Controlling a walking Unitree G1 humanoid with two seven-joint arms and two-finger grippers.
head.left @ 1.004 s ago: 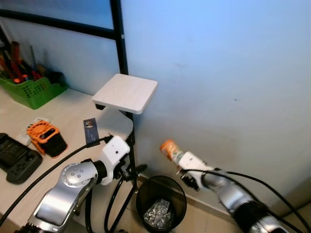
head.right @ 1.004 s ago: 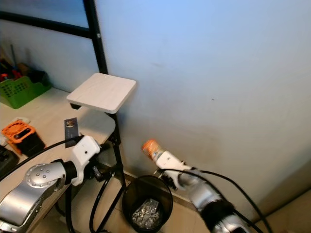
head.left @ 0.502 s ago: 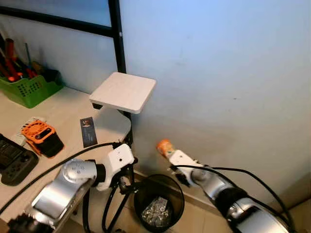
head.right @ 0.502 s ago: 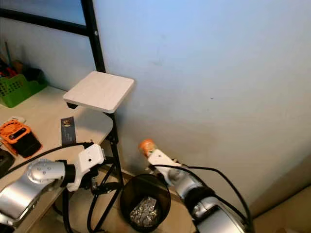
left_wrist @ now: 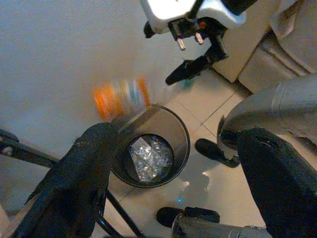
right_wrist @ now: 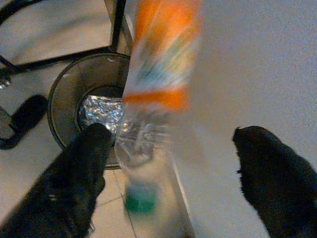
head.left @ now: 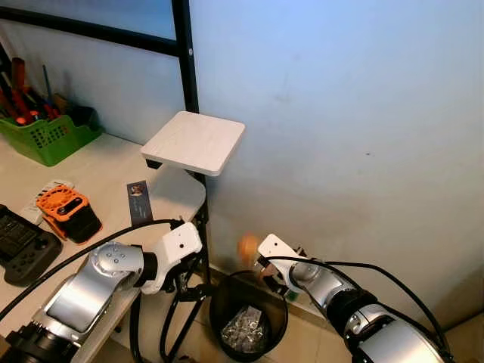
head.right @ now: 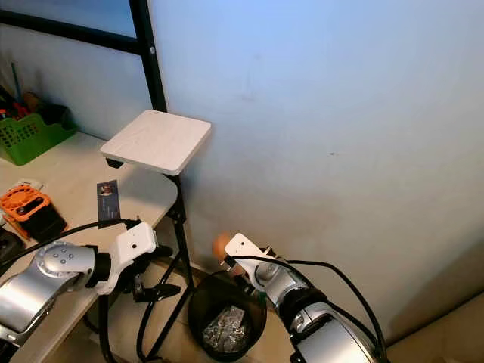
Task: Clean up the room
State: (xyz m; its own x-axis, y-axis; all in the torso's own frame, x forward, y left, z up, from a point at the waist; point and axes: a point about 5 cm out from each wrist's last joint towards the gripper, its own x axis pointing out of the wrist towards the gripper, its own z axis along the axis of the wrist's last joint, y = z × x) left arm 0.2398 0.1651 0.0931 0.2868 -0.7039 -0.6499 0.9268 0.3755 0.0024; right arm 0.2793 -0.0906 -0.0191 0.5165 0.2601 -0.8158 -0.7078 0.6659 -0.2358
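A clear bottle [right_wrist: 158,74] with an orange label and green cap is blurred in mid-air, cap down, right above the black bin's rim [head.left: 215,306]. It hangs loose between the wide-apart fingers of my open right gripper [right_wrist: 171,133], touching neither. In the eye views the bottle [head.left: 248,246] sits just ahead of my right gripper [head.left: 271,278], over the bin's far edge. Crumpled foil [head.left: 246,327] lies inside the bin. My left gripper [left_wrist: 176,134] is open and empty, held low beside the desk and looking down at the bin [left_wrist: 185,144].
A pale wall runs just behind the bin. A black stand with a white square platform [head.left: 195,142] stands left of it. The desk [head.left: 98,174] carries a green basket [head.left: 47,136], an orange device [head.left: 66,213], a black controller [head.left: 19,243] and a card [head.left: 139,201].
My right arm stayed beside the bin's rim and let go of the bottle, which now falls blurred. My left gripper sank lower beside the stand.
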